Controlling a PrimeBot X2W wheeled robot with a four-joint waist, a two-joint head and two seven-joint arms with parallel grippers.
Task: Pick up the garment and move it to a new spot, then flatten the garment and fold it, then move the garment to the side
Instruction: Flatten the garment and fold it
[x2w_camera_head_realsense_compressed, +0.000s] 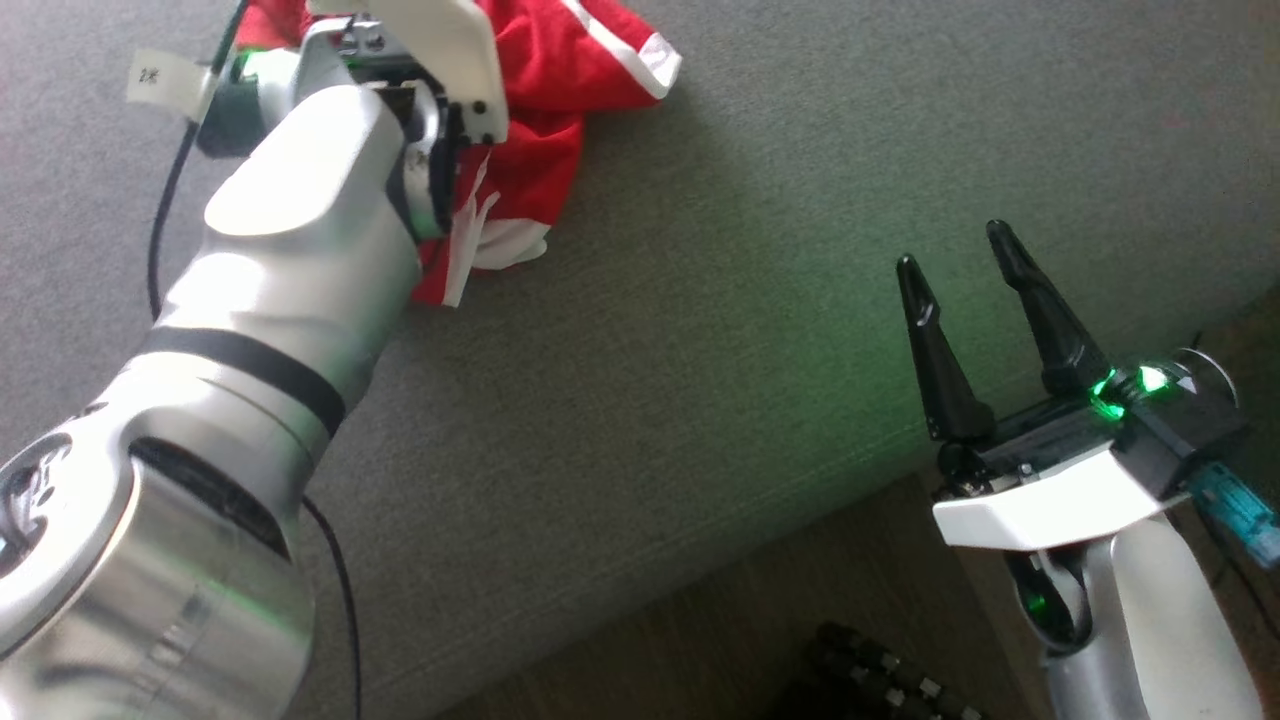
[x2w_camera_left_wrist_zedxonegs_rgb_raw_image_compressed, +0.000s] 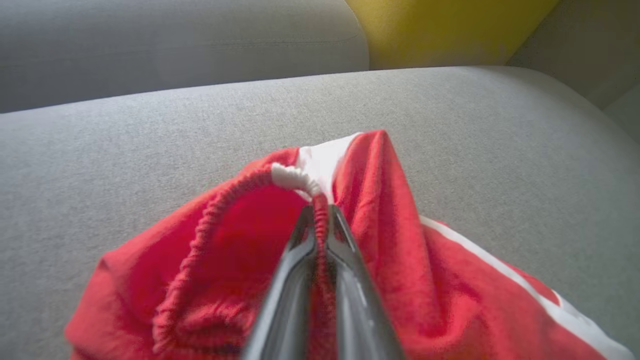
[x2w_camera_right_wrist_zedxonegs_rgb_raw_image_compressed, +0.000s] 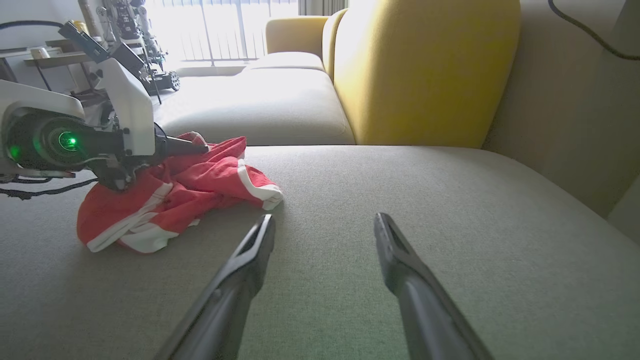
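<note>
Red garment (x2w_camera_head_realsense_compressed: 540, 130) at 11 o'clock, likely limp and light, waistband (x2w_camera_left_wrist_zedxonegs_rgb_raw_image_compressed: 200, 240) pinched in closed left jaws; right jaws gaping, empty.

left arm (x2w_camera_head_realsense_compressed: 290, 230) extended forward | left gripper (x2w_camera_left_wrist_zedxonegs_rgb_raw_image_compressed: 320, 212) jaws pressed close together | right gripper (x2w_camera_head_realsense_compressed: 955, 245) jaws spread wide, held low at the right

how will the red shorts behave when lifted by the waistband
Likely floppy: the red shorts lie crumpled in soft folds on the grey cushion, so they should drape and hang. Probably light, being thin cloth. The left pincer is shut on the gathered elastic waistband, which may stretch slightly but seems unlikely to slip.
</note>
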